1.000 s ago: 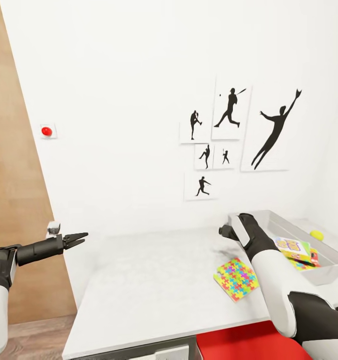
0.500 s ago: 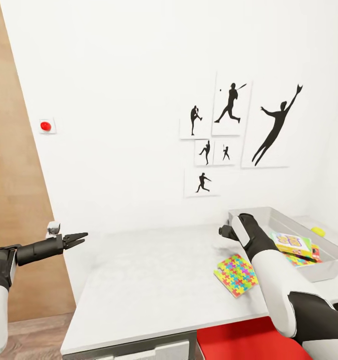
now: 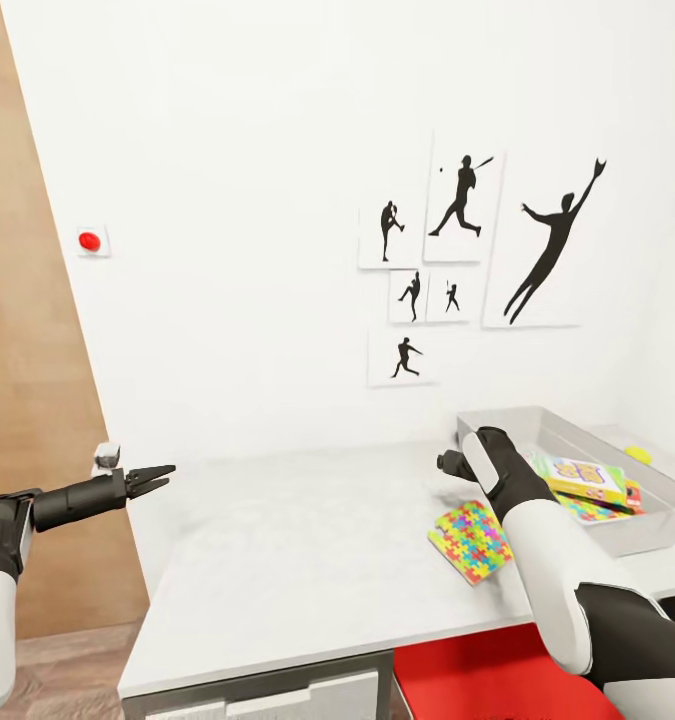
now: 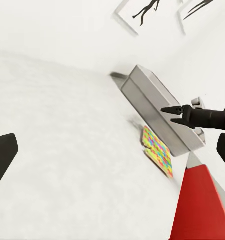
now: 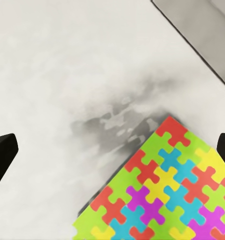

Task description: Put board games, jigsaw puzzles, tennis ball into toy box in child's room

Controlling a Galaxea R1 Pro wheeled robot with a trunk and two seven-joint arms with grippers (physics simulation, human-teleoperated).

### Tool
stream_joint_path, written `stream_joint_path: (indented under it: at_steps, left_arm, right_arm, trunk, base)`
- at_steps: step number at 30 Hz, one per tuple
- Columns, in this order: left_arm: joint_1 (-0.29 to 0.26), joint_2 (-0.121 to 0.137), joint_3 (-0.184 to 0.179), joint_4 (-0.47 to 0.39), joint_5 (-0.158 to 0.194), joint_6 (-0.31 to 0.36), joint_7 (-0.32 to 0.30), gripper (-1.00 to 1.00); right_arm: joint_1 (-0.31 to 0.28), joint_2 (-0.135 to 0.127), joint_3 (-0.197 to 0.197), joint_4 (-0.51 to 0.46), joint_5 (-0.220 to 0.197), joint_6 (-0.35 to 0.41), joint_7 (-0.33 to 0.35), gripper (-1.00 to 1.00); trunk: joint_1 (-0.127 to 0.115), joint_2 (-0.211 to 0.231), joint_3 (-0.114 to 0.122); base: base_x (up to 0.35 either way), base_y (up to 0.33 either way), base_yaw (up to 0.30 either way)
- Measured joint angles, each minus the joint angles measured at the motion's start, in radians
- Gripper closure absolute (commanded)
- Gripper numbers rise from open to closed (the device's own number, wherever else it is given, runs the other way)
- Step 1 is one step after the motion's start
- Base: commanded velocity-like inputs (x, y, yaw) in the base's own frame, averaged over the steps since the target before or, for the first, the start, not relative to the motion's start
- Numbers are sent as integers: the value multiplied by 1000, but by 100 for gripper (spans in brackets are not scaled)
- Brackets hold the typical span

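The white bench (image 3: 307, 560) spans the lower frame, the toy box (image 3: 617, 530) at right already holding a game. One jigsaw puzzle (image 3: 469, 540) lies flat beside it, under the right tool (image 3: 447, 464), fingers spread; thin, it may slide rather than lift. Left tool (image 3: 162, 475) looks open.

Bright, even, diffuse light fills every view, with no visible source and no glare. The white wall (image 3: 227, 200) washes out almost flat at the top of the head view. Shadows are faint: a soft grey smudge on the desk (image 5: 67, 75) just beside the jigsaw puzzle (image 5: 162, 185) in the right wrist view. Renders are sharp at centre; dark pincer tips at the wrist views' side edges look soft and blurred
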Motion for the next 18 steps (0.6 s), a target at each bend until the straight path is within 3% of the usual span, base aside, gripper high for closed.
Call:
stream_joint_path:
  at_steps: [10,13,18]
  left_arm:
    - [0,14,2,0,0,0,0,-100]
    - [0,38,2,0,6,0,0,-100]
    - [0,74,-1,0,45,0,0,-100]
  right_arm:
    - [-1,-1,0,0,0,0,0,-100]
    - [-2,-1,0,0,1,0,0,-100]
    - [-12,-1,2,0,1,0,0,-100]
  trunk:
    - [38,-70,-31]
    - [50,-91,-41]
    - [69,-126,-56]
  base:
    - [0,0,0]
    - [0,0,0]
    - [0,0,0]
